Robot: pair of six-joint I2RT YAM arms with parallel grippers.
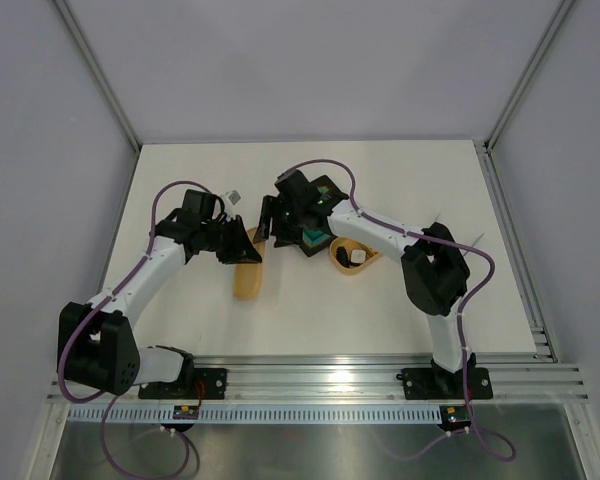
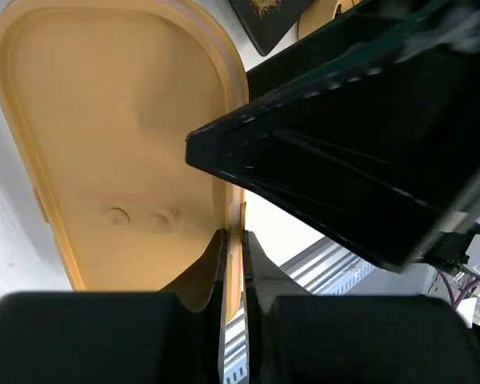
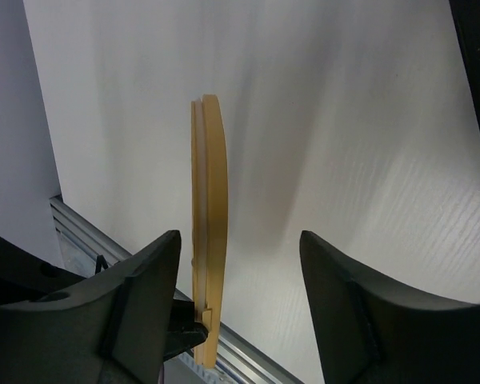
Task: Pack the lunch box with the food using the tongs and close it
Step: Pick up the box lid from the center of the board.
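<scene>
A: Table [image 1: 180, 320] bare along the near and left sides. Lid [image 3: 209, 200] edge-on between the right gripper's [image 3: 238, 237] jaws, off-centre, touching neither.
B: Jaws?
A: Right wide. Left gripper [image 2: 234, 237] pinched tight on the lid's rim. Lunch box [image 1: 336, 256] on the table, right of the lid.

Yellow-orange lunch box [image 1: 340, 266] (open-topped) holds a white cube [image 1: 357, 257].
</scene>
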